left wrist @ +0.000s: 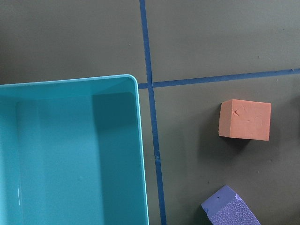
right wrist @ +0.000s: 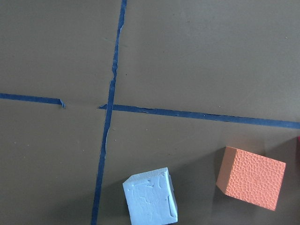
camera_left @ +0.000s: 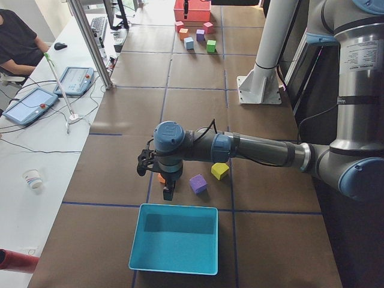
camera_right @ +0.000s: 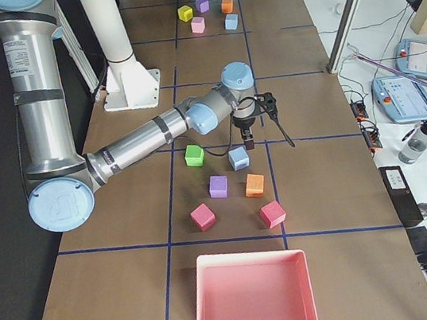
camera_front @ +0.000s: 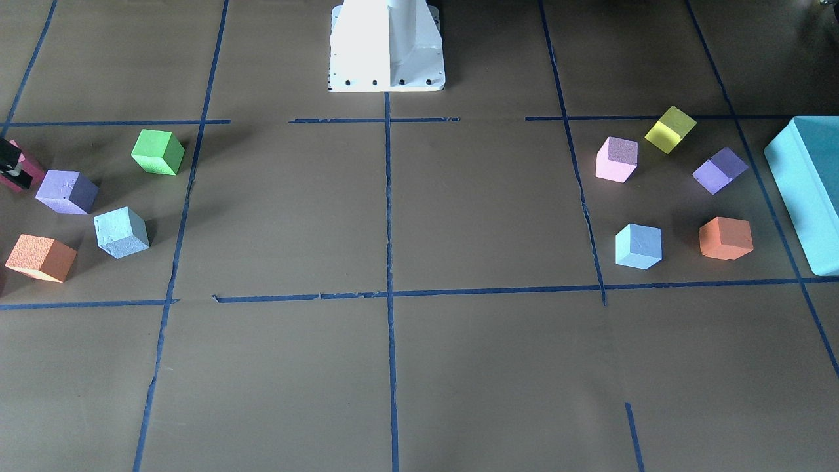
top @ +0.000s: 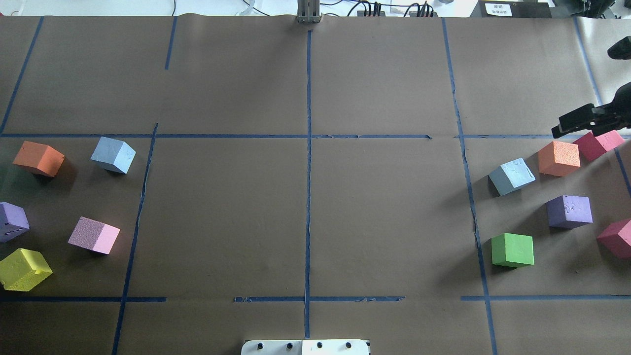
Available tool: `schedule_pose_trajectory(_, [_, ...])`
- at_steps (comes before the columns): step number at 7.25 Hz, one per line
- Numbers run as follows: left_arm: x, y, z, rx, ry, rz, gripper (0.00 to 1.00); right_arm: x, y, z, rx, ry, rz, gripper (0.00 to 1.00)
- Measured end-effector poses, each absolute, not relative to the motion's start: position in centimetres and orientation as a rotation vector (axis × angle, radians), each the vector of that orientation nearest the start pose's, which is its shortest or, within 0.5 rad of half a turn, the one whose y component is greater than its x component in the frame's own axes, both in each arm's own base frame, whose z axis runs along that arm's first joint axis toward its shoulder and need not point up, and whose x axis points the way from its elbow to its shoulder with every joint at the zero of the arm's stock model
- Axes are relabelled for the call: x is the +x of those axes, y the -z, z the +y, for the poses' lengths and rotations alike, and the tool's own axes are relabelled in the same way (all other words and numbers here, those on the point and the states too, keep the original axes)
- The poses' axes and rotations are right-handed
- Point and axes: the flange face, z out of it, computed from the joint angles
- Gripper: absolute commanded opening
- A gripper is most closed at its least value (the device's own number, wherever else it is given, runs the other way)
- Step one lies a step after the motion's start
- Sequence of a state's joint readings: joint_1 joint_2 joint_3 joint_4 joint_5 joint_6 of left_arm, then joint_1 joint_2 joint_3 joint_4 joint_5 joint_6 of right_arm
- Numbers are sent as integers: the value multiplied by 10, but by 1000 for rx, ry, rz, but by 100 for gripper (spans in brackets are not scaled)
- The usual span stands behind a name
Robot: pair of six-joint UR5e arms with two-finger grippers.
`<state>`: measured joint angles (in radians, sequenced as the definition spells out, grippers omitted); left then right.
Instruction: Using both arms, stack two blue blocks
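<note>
One pale blue block [top: 112, 155] lies on the table on my left side, among other cubes; it also shows in the front view [camera_front: 638, 246]. The other blue block [top: 511, 176] lies on my right side, also in the front view [camera_front: 122, 232], the right side view [camera_right: 238, 158] and the right wrist view [right wrist: 151, 197]. My right gripper [top: 562, 127] hovers just beyond that block, near an orange cube [top: 559, 158]; I cannot tell whether it is open. My left gripper [camera_left: 168, 193] shows only in the left side view, over an orange cube [left wrist: 244, 119] beside the teal box [left wrist: 70, 154]; I cannot tell its state.
Purple [top: 569, 211], green [top: 512, 250] and magenta [top: 598, 144] cubes surround the right blue block. Pink [top: 93, 235], yellow [top: 23, 268], purple [top: 11, 221] and orange [top: 38, 158] cubes lie near the left one. A pink tray [camera_right: 250, 299] and the white pedestal [camera_front: 387, 46] stand by.
</note>
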<state>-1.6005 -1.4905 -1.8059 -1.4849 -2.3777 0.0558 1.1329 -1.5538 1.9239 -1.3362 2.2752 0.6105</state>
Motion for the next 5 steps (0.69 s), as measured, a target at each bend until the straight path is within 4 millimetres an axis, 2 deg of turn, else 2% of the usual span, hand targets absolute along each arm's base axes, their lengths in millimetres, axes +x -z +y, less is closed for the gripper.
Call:
schedule_pose_trajectory(2, [-75,-584,-456,105,-54,803,100,-196,-477,-476,172,96,-853,100])
schedule_pose_trajectory(5, [-75,-579,-455,113,-57,802,100,-242,-505,-470,147,162,-821,100])
